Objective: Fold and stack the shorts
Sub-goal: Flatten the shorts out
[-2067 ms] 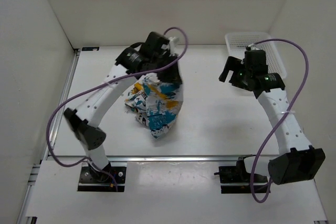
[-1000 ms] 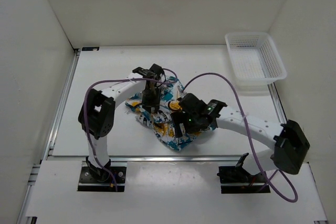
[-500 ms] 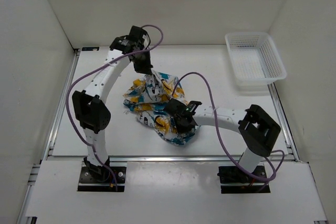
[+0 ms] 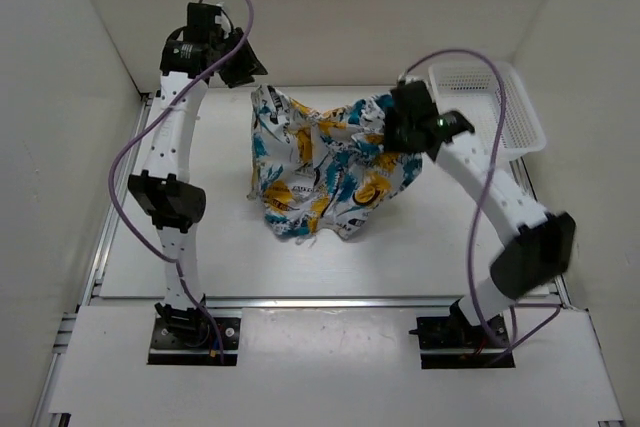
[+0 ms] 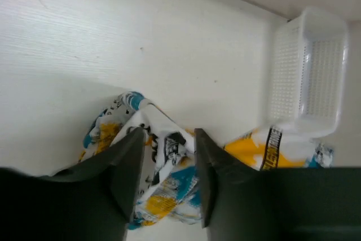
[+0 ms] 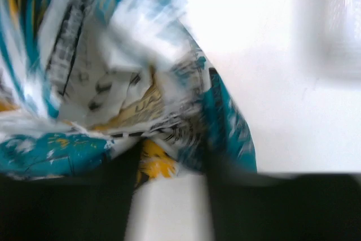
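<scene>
The shorts [image 4: 320, 167], white with yellow, teal and black print, hang spread in the air over the table's back half, their lower edge crumpled on the table. My left gripper [image 4: 250, 72] is raised at the back left and is opening by their upper left corner. In the left wrist view the fabric [image 5: 169, 156] shows beyond the fingers of the left gripper [image 5: 167, 134]. My right gripper [image 4: 395, 127] is opening at the upper right edge. The right wrist view is blurred, with bunched cloth [image 6: 113, 71] beyond the right gripper's fingers.
A white lattice basket [image 4: 478, 67] stands at the back right corner, just right of my right arm; it also shows in the left wrist view [image 5: 282, 83]. White walls enclose the table [image 4: 200, 237] at left, back and right.
Both grippers were low on the crumpled shorts in the table's middle. They have risen and moved apart, the left to the back left and the right to the back right, spreading the shorts.
</scene>
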